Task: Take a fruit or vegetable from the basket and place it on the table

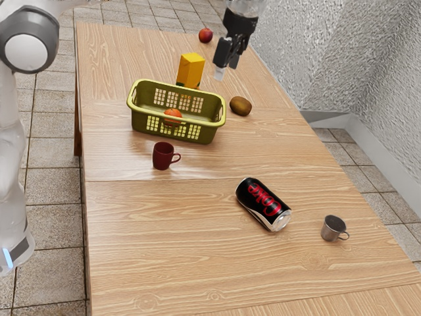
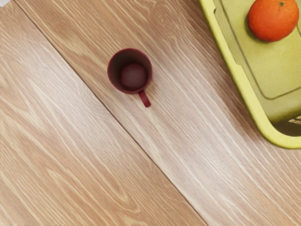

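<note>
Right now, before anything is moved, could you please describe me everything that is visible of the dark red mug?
The mug is dark red inside and out, smooth, perhaps glazed ceramic. It has a round open mouth, a plain wall and one curved handle, which points toward the exterior view's right. It stands upright on the table, and I see nothing inside it, down to its round bottom. It is beside the basket, with bare wood between them; only the table touches it.

basket [image 2: 235, 75] — cut off (wrist view)
</note>
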`<state>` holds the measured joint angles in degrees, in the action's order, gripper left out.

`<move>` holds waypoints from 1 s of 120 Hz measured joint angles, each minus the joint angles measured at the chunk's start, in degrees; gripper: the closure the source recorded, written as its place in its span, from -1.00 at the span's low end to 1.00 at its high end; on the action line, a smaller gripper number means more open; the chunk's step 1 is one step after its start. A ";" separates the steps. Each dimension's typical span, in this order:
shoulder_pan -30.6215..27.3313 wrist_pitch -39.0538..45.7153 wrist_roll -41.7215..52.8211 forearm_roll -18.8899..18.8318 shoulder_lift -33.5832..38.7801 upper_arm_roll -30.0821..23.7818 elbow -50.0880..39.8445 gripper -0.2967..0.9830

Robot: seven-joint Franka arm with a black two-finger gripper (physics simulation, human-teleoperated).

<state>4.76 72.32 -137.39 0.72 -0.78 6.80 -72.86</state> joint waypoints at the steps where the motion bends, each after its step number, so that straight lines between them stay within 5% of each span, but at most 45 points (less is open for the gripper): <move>1: -0.09 0.00 -0.01 0.12 -0.12 0.01 0.00 -0.54; 39: -2.67 -1.66 2.14 3.91 0.99 -0.07 -0.01 -0.54; 67: -1.14 -0.02 24.16 5.53 -2.76 3.08 -0.11 -0.54; 82: 0.66 8.99 38.25 3.18 4.76 6.38 -14.28 -0.54; 104: -11.85 19.30 55.22 1.70 6.77 6.74 -21.05 -0.54; 120: -14.13 22.87 65.57 2.40 4.07 10.27 -20.79 -0.54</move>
<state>-9.37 95.20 -71.82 3.12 3.29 17.06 -93.65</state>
